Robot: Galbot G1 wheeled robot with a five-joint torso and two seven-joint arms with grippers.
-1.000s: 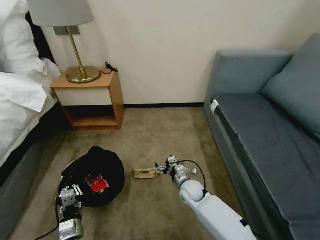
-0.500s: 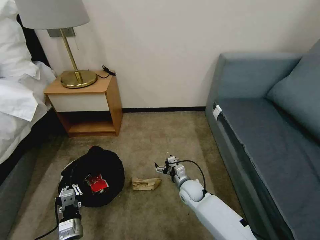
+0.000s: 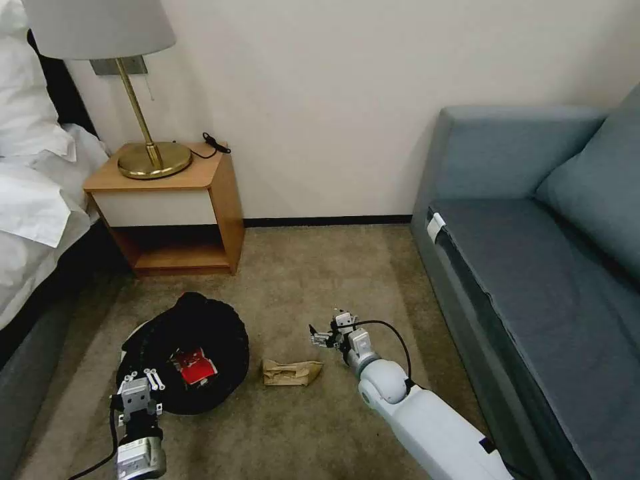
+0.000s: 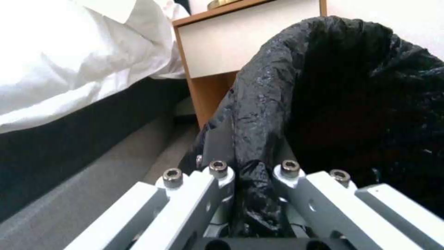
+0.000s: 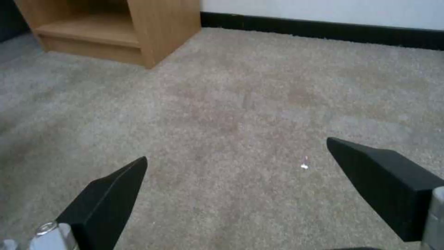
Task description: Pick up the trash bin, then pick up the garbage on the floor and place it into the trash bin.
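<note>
The trash bin (image 3: 190, 350) is lined with thin black plastic film, crinkled and faintly glossy where light catches its folds. A fold of that film sits pinched in the left gripper (image 4: 252, 180), whose links look like pale matt metal with bright steel bolt heads. The right gripper (image 5: 240, 187) has matt black fingers (image 5: 106, 198) with a flat, rubbery look. A tan paper bag (image 3: 291, 372) lies creased and dull on the carpet (image 3: 320, 280), a beige short-pile weave, rough and matt. The nightstand (image 3: 167, 207) is smooth, light wood veneer. The lamp (image 3: 143, 157) base is polished brass, shiny. The sofa (image 3: 533, 280) is blue-grey woven cloth; the bedding (image 3: 33, 200) is soft white cloth.
</note>
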